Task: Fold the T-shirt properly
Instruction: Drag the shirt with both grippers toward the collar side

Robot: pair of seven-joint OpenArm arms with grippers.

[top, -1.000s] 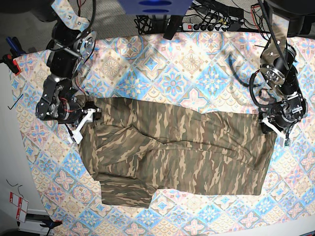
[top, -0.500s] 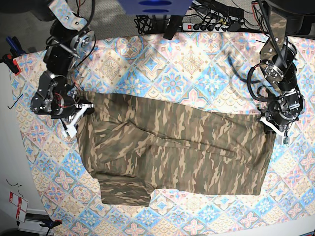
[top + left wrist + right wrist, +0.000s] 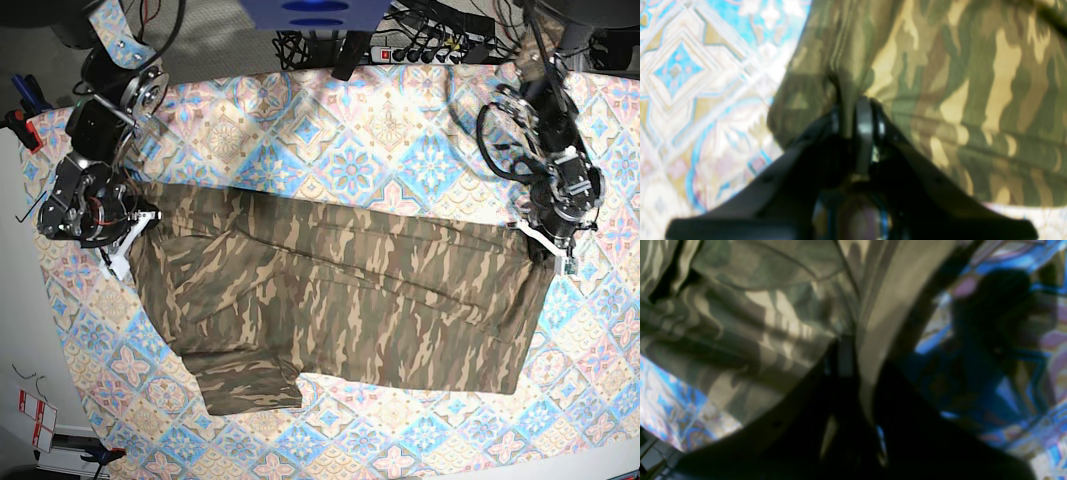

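T-shirt (image 3: 340, 300) lies across the middle of the tablecloth (image 3: 350, 140), wider than a second ago: its 9 o'clock edge has been drawn outward. Left gripper (image 3: 548, 247), at 3 o'clock, is clamped on the hem; right gripper (image 3: 125, 245), at 9 o'clock, pinches the opposite corner. Both jaws closed within the last second. Judgement: cloth tensioned, ready to lift and fold.

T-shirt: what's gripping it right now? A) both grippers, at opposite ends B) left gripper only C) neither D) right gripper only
A: the left gripper is pinched on a fold of the T-shirt, and the right gripper is shut on cloth at the far end.
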